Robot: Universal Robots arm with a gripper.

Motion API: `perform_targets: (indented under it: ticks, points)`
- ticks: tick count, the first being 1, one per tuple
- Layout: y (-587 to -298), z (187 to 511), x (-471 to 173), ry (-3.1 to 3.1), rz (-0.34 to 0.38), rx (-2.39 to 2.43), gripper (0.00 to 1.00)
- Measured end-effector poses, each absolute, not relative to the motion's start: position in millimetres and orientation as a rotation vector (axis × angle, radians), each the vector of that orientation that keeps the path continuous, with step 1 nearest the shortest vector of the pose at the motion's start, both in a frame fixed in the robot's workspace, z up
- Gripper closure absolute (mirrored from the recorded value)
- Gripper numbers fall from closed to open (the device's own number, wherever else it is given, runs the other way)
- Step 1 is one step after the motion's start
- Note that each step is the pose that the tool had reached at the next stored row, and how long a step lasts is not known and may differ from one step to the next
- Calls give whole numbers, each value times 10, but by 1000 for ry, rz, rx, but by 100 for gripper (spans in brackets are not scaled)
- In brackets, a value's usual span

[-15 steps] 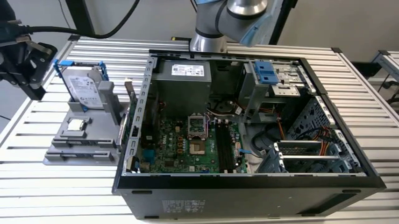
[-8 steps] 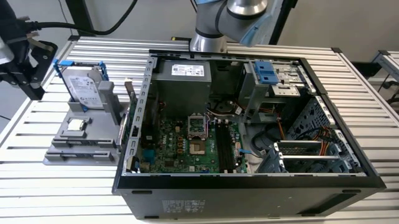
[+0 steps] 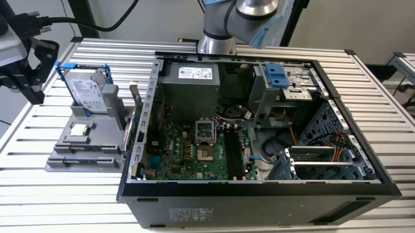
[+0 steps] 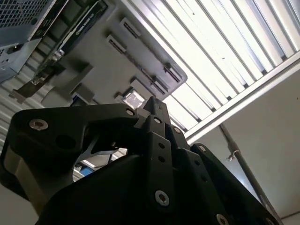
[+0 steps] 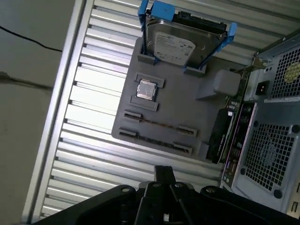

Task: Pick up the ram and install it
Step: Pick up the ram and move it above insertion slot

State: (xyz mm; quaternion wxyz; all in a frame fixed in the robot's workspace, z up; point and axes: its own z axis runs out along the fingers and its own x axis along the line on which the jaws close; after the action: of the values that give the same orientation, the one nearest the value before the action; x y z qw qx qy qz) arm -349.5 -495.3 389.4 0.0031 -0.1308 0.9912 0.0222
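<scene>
The ram (image 5: 158,123) looks like a thin dark strip standing on edge between the clips of a slot in the grey holder (image 5: 187,101). My gripper (image 5: 164,172) hangs above the slatted table beside the holder, apart from it, fingers together with nothing between them. The exterior view has the gripper (image 3: 29,90) at the far left, beyond the grey holder (image 3: 65,162). In the second wrist view the gripper (image 4: 153,101) points toward the holder (image 4: 93,65). The open computer case (image 3: 259,126) shows long black memory slots (image 3: 234,150) on its motherboard.
On the holder stand a silver hard drive in a blue frame (image 5: 176,42), a small square processor chip (image 5: 146,90) and a dark card with a metal bracket (image 5: 219,136). The case's rear panel (image 5: 267,117) rises right beside the holder. Slatted table (image 5: 89,117) surrounds it.
</scene>
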Motion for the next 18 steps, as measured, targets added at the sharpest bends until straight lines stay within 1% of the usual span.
perform_targets:
  ticks: [18]
  points:
    - [-4953,3894,-3496,3007,62,-914,100]
